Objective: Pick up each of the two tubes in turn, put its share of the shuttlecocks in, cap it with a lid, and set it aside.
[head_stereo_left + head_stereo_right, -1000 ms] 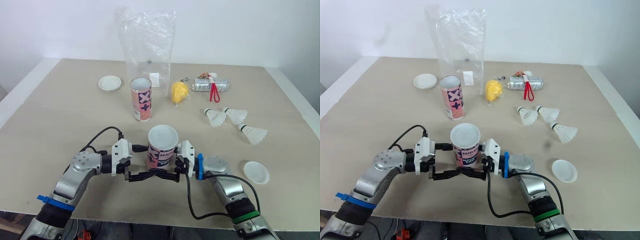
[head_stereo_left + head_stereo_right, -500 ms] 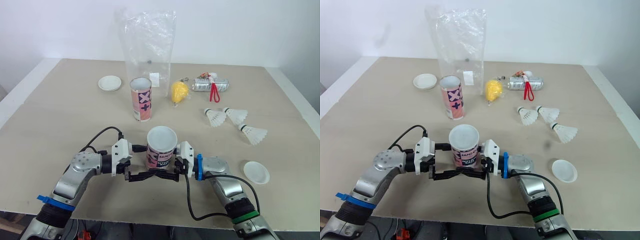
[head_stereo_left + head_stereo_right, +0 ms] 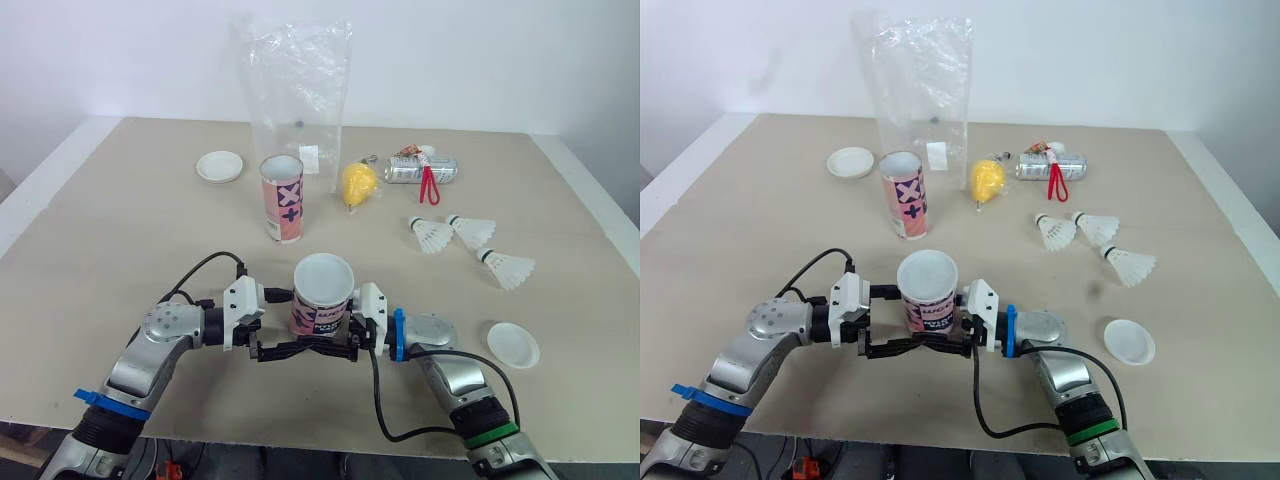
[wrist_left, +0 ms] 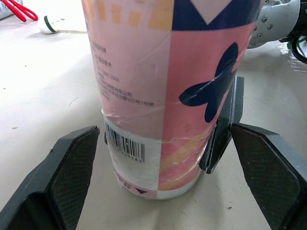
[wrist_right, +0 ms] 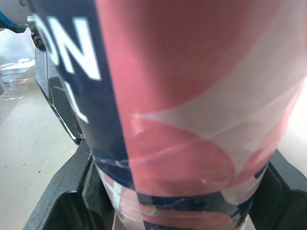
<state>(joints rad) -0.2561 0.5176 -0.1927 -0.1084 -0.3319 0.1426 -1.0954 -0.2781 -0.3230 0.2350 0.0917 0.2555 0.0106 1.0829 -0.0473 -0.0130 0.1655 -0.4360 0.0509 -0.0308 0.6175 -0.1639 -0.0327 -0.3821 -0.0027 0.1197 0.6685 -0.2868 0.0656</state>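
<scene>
The near tube stands at the middle of the desk's front edge. The right hand is clenched on its base. The left hand is spread around the same base, with a right finger between one of its own and the tube. Behind stand the far tube and a bag. Three shuttlecocks lie toward the right edge. One lid lies front right, another far left.

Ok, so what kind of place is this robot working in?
Probably a robotics lab or test bench, not a home: a plain beige table against a bare white wall, with task items laid out: loose shuttlecocks, two printed tubes and white lids.
</scene>
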